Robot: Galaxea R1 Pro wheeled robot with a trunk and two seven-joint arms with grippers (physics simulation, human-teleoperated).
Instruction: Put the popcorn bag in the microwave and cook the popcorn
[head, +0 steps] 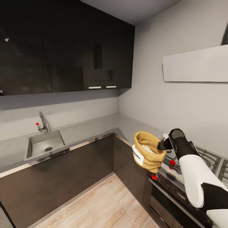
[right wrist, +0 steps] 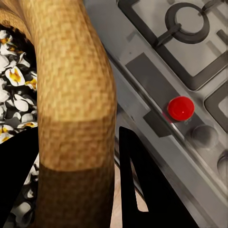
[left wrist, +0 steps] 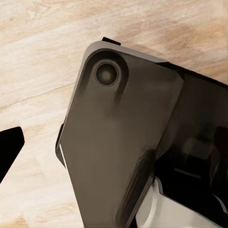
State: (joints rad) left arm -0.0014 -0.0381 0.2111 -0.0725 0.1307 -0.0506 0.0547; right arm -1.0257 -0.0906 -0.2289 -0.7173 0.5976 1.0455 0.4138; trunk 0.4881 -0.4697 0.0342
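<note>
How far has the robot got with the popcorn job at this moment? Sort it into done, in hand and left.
Done: the popcorn bag is off the countertop, lifted in the air beside the gas hob.
In hand: the right gripper pinches the bag's rolled rim; the popcorn shows inside.
Left: putting it in a microwave and heating it.

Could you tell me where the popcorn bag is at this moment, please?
In the head view, the popcorn bag hangs at the right, held by the right gripper above the front edge of the gas hob, off the countertop.
</note>
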